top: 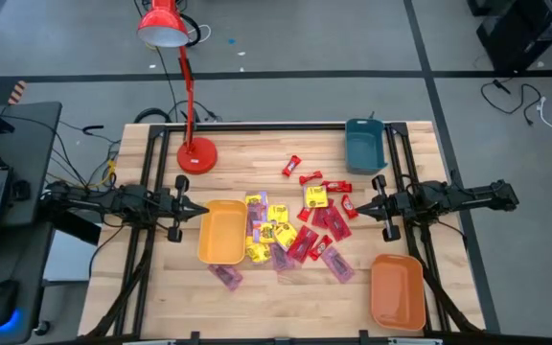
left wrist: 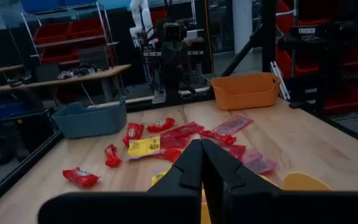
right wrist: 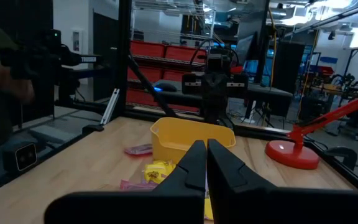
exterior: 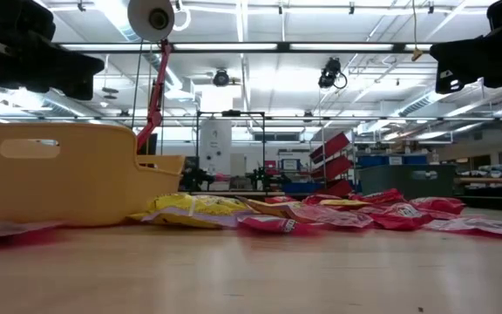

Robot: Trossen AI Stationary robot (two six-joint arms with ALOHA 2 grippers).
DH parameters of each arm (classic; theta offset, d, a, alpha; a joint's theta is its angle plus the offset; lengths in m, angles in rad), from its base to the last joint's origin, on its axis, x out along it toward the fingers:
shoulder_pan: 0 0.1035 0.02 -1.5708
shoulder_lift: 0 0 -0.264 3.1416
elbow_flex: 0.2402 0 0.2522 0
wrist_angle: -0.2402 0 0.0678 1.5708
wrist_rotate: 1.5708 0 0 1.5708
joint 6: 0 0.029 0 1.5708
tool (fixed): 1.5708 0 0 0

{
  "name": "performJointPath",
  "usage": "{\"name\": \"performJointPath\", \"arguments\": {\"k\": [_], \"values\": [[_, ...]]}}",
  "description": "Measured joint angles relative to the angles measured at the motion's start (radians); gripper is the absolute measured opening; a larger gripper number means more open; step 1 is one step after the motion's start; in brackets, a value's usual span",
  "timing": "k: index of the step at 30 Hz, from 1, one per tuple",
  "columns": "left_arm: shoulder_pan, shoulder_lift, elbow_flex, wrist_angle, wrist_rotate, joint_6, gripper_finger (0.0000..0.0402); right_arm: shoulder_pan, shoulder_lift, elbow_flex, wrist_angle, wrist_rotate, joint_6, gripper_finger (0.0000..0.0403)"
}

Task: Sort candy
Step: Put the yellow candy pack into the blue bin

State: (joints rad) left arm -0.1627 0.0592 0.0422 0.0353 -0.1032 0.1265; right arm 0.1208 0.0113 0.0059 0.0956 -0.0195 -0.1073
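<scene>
The left gripper (top: 202, 208) hangs over the counter (top: 161, 287) with its fingers pressed together, holding nothing, just beside the near edge of the yellow tray (top: 221, 231). Right of that tray the candy (top: 286, 225) lies scattered mid-counter: yellow packets, red wrappers and pinkish-purple packets, between the two grippers. The right gripper (top: 365, 204) hovers at the pile's right fringe, close to a red sweet (top: 349, 205), fingers likewise pinched together and empty.
</scene>
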Motion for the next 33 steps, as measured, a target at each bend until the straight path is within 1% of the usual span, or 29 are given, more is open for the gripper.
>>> {"name": "performJointPath", "arguments": {"k": [22,24,27,33], "values": [[0.000,0.000,0.000,-0.002,0.001,0.000,0.0008,0.000,0.000,0.000,0.008,0.000,0.000,0.0003],[0.000,0.000,0.000,-0.003,-0.010,-0.001,0.0008,0.000,0.000,0.000,0.009,0.000,0.000,0.0003],[0.000,0.000,0.000,-0.003,-0.058,0.000,0.0008,0.000,0.000,0.000,0.035,0.000,0.000,0.0003],[0.000,0.000,0.000,-0.003,-0.061,0.000,0.0008,0.000,0.000,0.000,0.137,0.000,0.027,0.0003]]}}
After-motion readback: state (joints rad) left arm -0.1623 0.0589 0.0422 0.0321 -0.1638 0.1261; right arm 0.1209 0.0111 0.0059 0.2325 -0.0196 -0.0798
